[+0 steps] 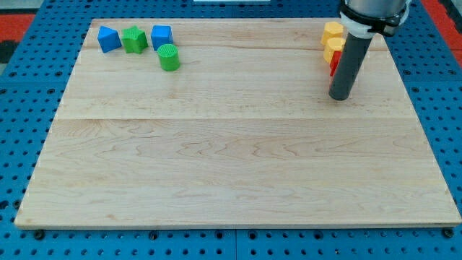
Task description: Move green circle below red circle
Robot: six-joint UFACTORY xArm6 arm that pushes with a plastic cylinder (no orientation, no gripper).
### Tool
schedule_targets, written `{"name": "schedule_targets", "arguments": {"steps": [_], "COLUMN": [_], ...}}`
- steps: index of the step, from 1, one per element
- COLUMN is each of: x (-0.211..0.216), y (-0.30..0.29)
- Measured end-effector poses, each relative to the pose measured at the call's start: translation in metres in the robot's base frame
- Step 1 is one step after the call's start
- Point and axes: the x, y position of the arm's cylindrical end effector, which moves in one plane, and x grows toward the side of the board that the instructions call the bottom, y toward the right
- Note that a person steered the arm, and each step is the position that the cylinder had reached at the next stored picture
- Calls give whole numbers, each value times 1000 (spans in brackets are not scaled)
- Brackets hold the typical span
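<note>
The green circle [169, 57] lies near the view's top left, just below a row of blocks. The red block [333, 66] at the view's top right is mostly hidden behind my rod; only a sliver shows, so its shape cannot be made out. My tip [339, 96] rests on the board just below and right of that red sliver, far to the right of the green circle.
A blue block [109, 39], a green star-like block [134, 40] and a blue cube [162, 36] form a row above the green circle. Two yellow blocks [333, 31] [334, 48] stack above the red block. The wooden board [231, 159] lies on a blue pegboard.
</note>
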Motion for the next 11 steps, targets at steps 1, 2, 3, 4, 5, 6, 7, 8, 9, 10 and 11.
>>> {"name": "schedule_targets", "arguments": {"steps": [1,2,3,4,5,6,7,8,9,10,11], "x": [7,-16,-10,-48,-93,-92,-101,-125,-108,-43,-33], "y": [-58,-164,-272,-356,-355,-283,-248,-230,-195,-193,-209]}}
